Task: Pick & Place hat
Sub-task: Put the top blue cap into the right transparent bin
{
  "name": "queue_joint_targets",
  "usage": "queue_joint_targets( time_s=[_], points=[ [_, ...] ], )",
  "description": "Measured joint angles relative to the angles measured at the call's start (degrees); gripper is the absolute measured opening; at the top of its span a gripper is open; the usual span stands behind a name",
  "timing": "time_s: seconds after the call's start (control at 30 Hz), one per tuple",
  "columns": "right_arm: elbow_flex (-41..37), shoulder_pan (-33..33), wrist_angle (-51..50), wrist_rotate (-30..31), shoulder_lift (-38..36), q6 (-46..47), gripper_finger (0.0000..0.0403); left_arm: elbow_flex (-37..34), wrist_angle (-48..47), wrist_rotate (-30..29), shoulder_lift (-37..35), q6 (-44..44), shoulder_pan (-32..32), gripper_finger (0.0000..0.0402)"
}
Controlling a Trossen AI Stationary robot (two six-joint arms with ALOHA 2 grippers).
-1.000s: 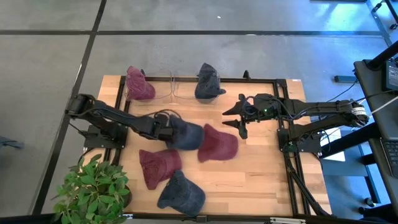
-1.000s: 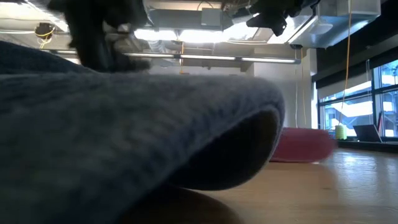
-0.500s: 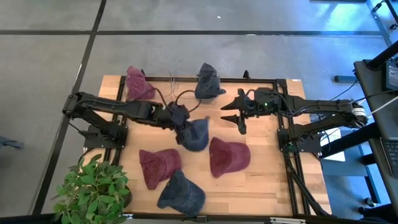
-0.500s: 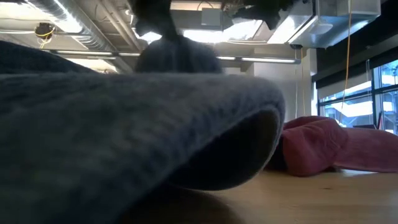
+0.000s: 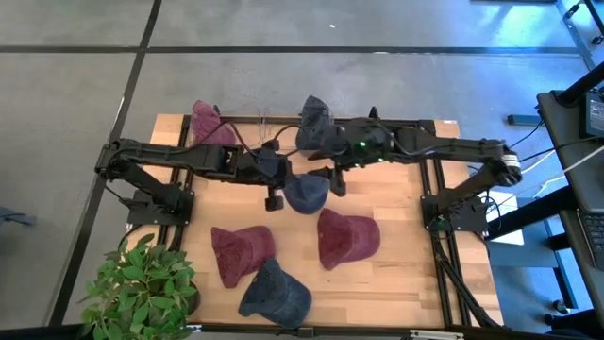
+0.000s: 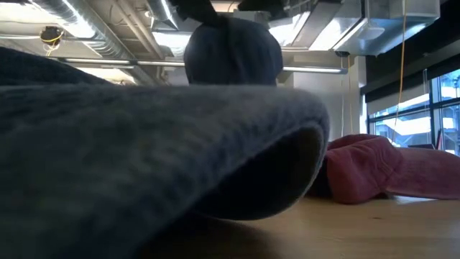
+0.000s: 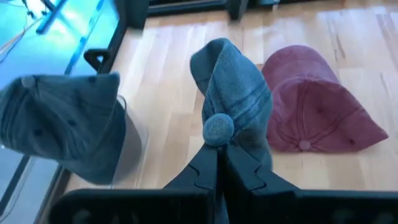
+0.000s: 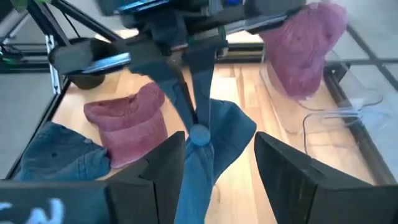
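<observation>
While it is hanging above the middle of the table [image 5: 396, 274], the blue hat [image 5: 305, 194] is sagging in loose folds from the left gripper [image 7: 219, 149], whose fingers are closing tight on the cloth at the crown, just under the small round button [image 7: 218, 130]. Judging by that droop, the hat is behaving as a light, soft thing with no stiffness in the crown, so a pinch on bunched fabric is holding well enough, though a thin fold could be slipping out if jerked; the firmer brim or the button seam is looking like the safer place to take hold. Just beside it the right gripper [image 8: 211, 155] is reaching in with its fingers partly open on either side of the hanging cloth, touching nothing that I can make out. Farther down the table a red cap [image 5: 347, 236] is lying near the hanging hat, another red cap [image 5: 242, 251] is lying further toward the plant [image 5: 142, 288], and a second blue cap [image 5: 276, 291] is sitting at the near edge. Along the far edge a red cap [image 5: 209, 127] and a dark blue cap [image 5: 315, 126] are sitting on clear stands [image 5: 265, 132].
</observation>
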Motion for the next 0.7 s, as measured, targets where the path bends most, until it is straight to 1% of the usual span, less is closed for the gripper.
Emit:
queue_joint_targets(
  time_s=[0.13,0.3,0.5,0.57,0.63,0.7],
  points=[
    [5.18,0.3,-3.57,0.01,4.12,0.0,0.0194,0.0,1.28,-0.94,0.0,0.04,-0.03,0.0004],
    [7.28,0.74,-6.76,-0.07,7.56,0.09,0.0194,0.0,2.92,-2.96,0.0,1.04,-0.03,0.0004],
    [7.65,0.7,-9.33,-0.12,7.83,1.68,0.0194,0.0,3.72,-3.86,0.0,1.15,-0.03,0.0004],
    [7.65,0.7,-10.12,-0.12,7.83,3.49,0.0193,0.0,4.77,-4.3,-0.02,1.33,-0.03,0.0004],
    [7.65,0.7,-10.35,-0.12,7.81,4.34,0.0186,0.0,6.09,-4.41,-0.02,1.99,-0.03,0.0004],
    [7.65,0.7,-10.77,-0.12,7.81,4.27,0.0171,0.0,6.84,-4.41,-0.02,2.64,-0.06,0.0004]
  ],
)
